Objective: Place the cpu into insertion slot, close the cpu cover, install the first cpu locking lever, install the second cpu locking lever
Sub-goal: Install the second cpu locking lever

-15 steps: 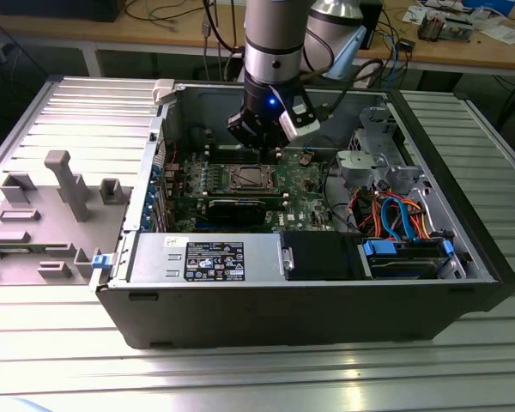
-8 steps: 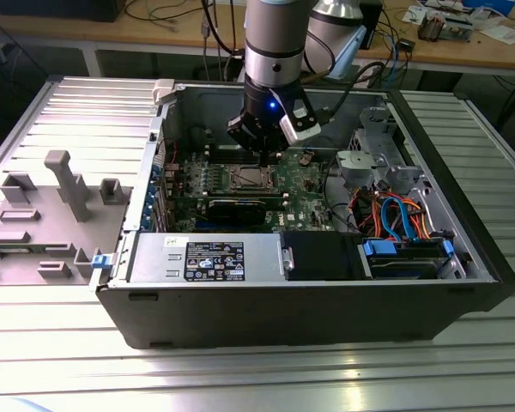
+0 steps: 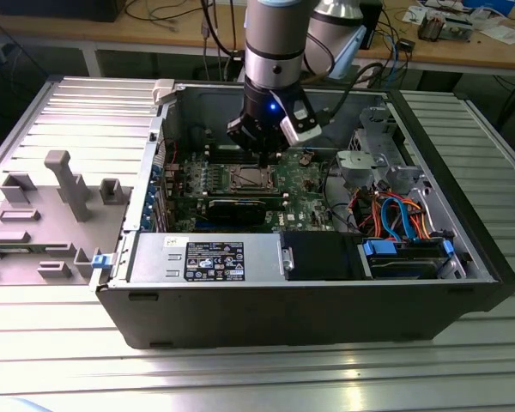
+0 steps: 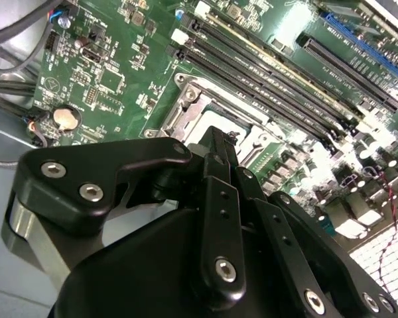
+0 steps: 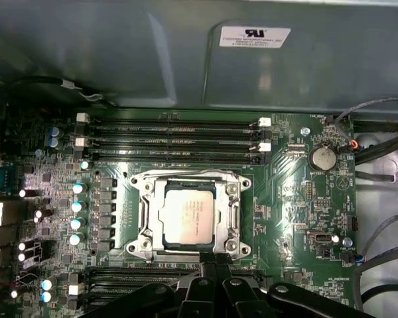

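In the first wrist view the cpu (image 5: 191,218) lay flat in the insertion slot (image 5: 143,218), just below the centre of the frame, its pale metal top square to the silver rim. The cpu cover (image 5: 234,213) appeared to lie closed around it, framing the chip through its window (though how firmly it was seated I could not tell). The gripper (image 5: 215,265) stood at the lower middle of that frame, its fingers drawn together into a narrow tip at the socket's near edge, holding nothing visible. In the exterior view it hung over the socket (image 3: 245,178) near the frame's centre. By judgement the cover was thin, stiff and springy, best pressed on its rim; the chip looked light and fragile underneath.
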Tool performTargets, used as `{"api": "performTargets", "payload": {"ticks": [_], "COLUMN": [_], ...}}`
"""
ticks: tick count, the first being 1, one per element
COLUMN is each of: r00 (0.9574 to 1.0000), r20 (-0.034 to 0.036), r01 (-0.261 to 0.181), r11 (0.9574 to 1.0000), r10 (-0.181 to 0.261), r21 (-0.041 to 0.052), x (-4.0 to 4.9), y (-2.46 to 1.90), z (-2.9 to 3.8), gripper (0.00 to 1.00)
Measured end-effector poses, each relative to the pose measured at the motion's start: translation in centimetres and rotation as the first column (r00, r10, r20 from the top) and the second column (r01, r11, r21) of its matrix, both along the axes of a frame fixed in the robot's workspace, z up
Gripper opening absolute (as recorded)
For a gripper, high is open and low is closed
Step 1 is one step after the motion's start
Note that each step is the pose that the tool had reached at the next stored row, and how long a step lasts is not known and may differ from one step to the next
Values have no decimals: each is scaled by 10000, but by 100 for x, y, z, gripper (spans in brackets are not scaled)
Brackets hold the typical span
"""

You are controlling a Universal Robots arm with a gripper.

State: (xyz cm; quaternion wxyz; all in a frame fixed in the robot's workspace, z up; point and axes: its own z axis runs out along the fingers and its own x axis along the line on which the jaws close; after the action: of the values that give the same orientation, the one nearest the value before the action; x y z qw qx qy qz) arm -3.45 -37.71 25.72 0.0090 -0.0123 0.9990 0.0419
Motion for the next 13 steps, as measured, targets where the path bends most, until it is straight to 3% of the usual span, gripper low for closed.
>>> {"api": "performTargets", "payload": {"ticks": [5, 11, 13], "r00": [10000, 9999, 9999], "r20": [-27, -125, -137], "r01": [-11, -11, -12], "r11": [10000, 10000, 10000], "r10": [11, 11, 12], "r21": [0, 19, 50], "x": [-4, -74, -86], "y": [-95, -153, -198], "z": [-33, -73, -82], "gripper": [11, 11, 11]}}
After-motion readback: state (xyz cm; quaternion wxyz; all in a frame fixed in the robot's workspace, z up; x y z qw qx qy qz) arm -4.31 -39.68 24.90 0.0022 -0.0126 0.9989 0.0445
